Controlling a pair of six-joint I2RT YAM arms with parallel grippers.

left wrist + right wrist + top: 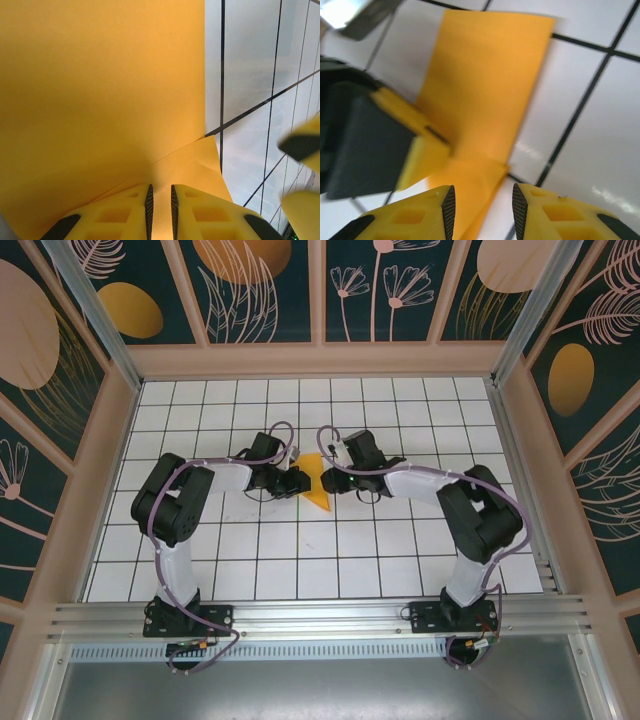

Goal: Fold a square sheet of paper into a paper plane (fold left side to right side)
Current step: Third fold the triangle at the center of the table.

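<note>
Mid-fold at the middle of the desk [300, 570], the left hand [160, 205] presses on the square sheet of paper [318, 488] with slightly parted fingers, the right hand [483, 207] parted above it; next, I judge, that edge needs carrying rightward and creasing.

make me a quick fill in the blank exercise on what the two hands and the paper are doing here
1. The left hand is ___ on the orange-yellow paper.
2. The right hand is ___, its fingers standing apart.
3. The paper sits on a white table marked with a black ___ of squares.

Missing words: nearly shut; open; grid
</note>
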